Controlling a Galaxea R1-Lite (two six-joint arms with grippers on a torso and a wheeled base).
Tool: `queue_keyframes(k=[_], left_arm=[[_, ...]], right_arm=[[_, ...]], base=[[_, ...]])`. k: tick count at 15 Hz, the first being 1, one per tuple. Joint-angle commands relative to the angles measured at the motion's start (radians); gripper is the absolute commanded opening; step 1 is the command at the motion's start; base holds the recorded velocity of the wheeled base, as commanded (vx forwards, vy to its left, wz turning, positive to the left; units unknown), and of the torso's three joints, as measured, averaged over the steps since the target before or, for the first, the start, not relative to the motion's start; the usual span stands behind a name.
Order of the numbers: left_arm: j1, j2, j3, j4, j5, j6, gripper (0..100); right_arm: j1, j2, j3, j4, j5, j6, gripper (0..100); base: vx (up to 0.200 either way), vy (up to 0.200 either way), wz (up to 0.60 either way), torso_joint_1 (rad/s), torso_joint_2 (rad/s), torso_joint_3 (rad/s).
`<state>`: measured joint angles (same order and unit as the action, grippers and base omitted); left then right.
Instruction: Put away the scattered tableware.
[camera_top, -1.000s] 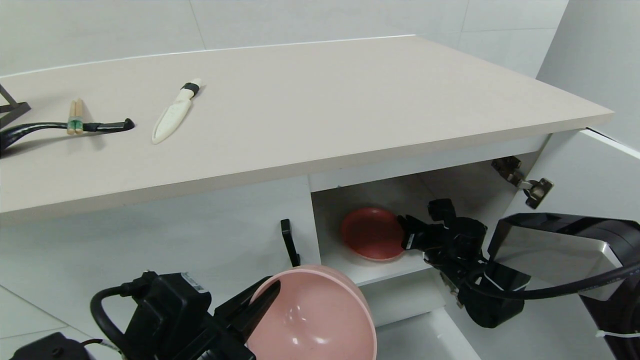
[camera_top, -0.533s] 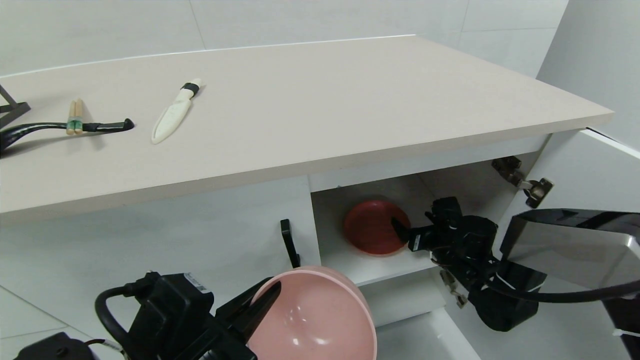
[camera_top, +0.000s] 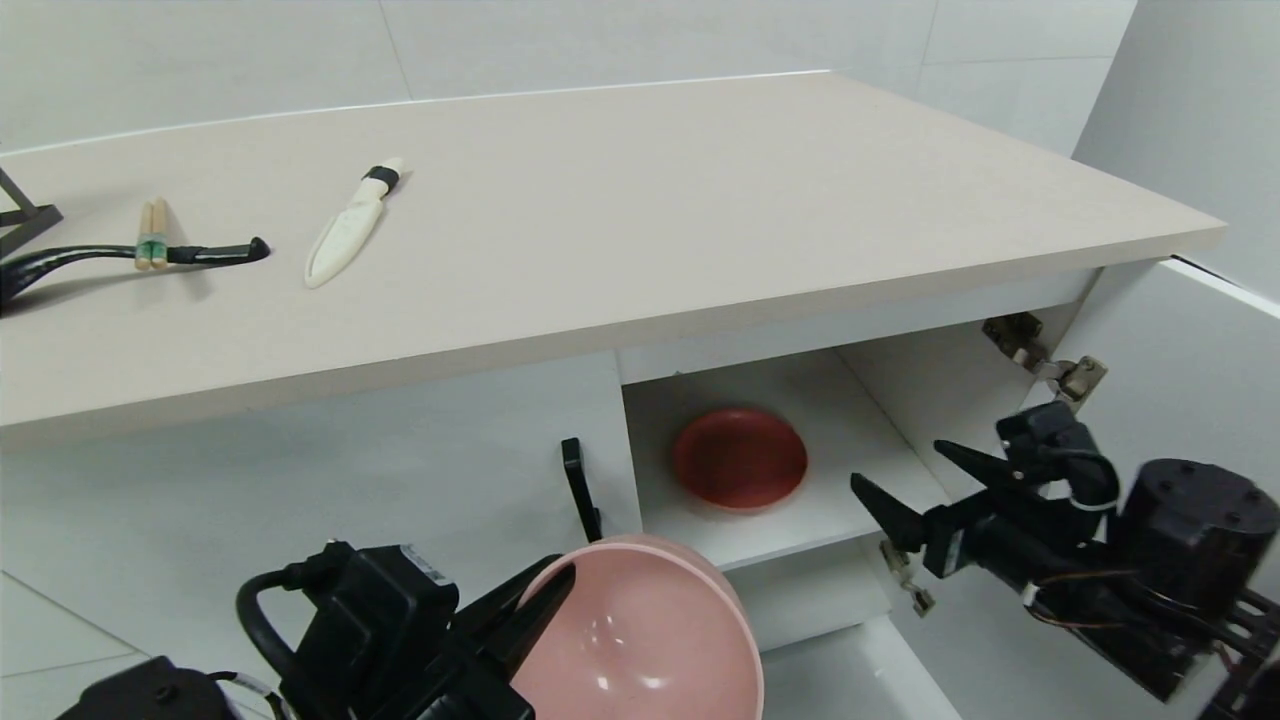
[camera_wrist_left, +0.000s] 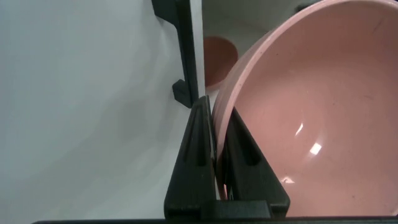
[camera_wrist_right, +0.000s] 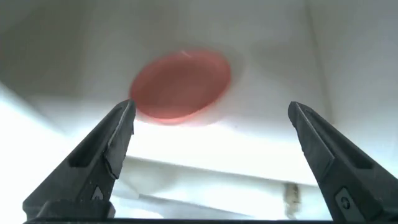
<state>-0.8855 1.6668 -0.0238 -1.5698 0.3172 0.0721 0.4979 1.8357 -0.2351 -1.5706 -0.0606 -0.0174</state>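
A red plate (camera_top: 739, 457) lies flat on the shelf (camera_top: 800, 525) inside the open cabinet; the right wrist view has the red plate (camera_wrist_right: 181, 84) ahead of the fingers. My right gripper (camera_top: 925, 480) hangs open outside the cabinet front, to the right of the plate and apart from it. A pink bowl (camera_top: 635, 640) is held low in front of the closed left door, my left gripper (camera_top: 545, 590) shut on its rim; the left wrist view has the fingers (camera_wrist_left: 205, 146) pinching the pink bowl (camera_wrist_left: 305, 118). On the counter lie a cream knife (camera_top: 352, 225) and chopsticks (camera_top: 150, 235).
A black-handled utensil (camera_top: 120, 257) lies on the counter (camera_top: 650, 200) at the left by the chopsticks. The right cabinet door (camera_top: 1190, 330) stands swung open with its hinge (camera_top: 1045, 360) exposed. A black handle (camera_top: 580, 490) is on the closed left door.
My right gripper let go of the red plate, opened, and drew back out of the cabinet to the right. The plate now rests on the shelf. The left arm shifted slightly with the bowl.
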Motion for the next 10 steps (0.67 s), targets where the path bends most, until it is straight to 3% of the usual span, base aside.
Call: queue_keyframes(k=[1, 2, 3, 4, 8, 9, 10], left_arm=[[-0.026, 0.091, -0.030, -0.001, 0.000, 0.000, 0], [-0.052, 0.149, -0.061, -0.001, 0.000, 0.008, 0], [-0.078, 0.228, -0.148, -0.001, 0.028, 0.052, 0], [-0.093, 0.263, -0.203, -0.001, 0.054, 0.072, 0], [-0.138, 0.327, -0.329, -0.001, 0.135, 0.094, 0], [-0.138, 0.346, -0.354, -0.001, 0.138, 0.143, 0], [-0.138, 0.357, -0.378, -0.001, 0.138, 0.164, 0]], right_arm=[[0.028, -0.285, 0.177, 0.000, -0.001, -0.033, 100], [0.028, -0.313, 0.207, 0.000, -0.001, -0.032, 100], [0.028, -0.325, 0.235, 0.000, -0.001, -0.033, 100], [0.030, -0.323, 0.235, 0.000, -0.001, -0.049, 100], [0.024, -0.296, 0.235, 0.000, -0.001, -0.052, 100], [0.008, -0.282, 0.235, 0.000, -0.001, -0.053, 100], [0.004, -0.279, 0.234, 0.000, -0.001, -0.053, 100]], base=[[0.000, 0.000, 0.00, 0.000, 0.00, 0.000], [0.000, 0.000, 0.00, 0.000, 0.00, 0.000], [0.000, 0.000, 0.00, 0.000, 0.00, 0.000], [0.000, 0.000, 0.00, 0.000, 0.00, 0.000], [0.000, 0.000, 0.00, 0.000, 0.00, 0.000], [0.000, 0.000, 0.00, 0.000, 0.00, 0.000], [0.000, 0.000, 0.00, 0.000, 0.00, 0.000]])
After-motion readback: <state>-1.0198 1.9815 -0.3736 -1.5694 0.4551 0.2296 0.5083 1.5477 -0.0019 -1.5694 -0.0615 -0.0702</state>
